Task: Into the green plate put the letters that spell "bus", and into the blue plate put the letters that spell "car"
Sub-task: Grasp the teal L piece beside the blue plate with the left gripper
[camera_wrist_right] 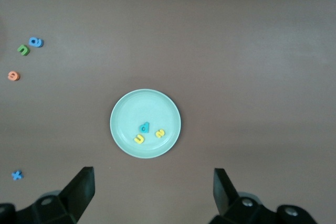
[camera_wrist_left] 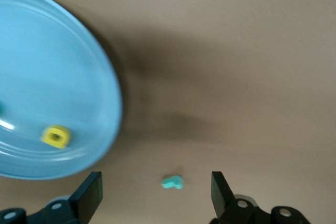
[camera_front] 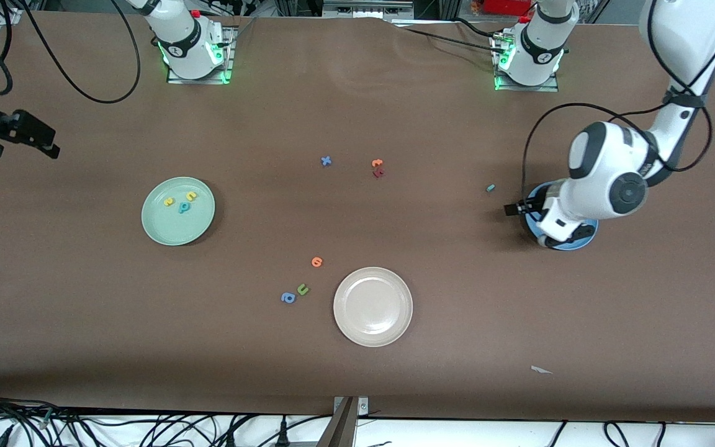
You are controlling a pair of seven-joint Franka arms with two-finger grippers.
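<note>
Green plate (camera_front: 178, 211) toward the right arm's end of the surface (camera_front: 357, 372): cyan d (camera_front: 182, 208), yellow s (camera_front: 169, 202) and yellow u (camera_front: 191, 195) lie in it, small and foam-like. Blue plate (camera_front: 587, 233) mostly covered by the left arm in the front view; only the left wrist view shows a yellow a (camera_wrist_left: 55, 136) inside. Small teal r (camera_front: 490, 188) lies on the surface beside that plate. Left gripper (camera_wrist_left: 157, 192) low over it, jaws apart, empty. Right gripper (camera_wrist_right: 152, 190) waits high above the green plate, jaws apart. White plate (camera_front: 373, 306) nearest the camera.
</note>
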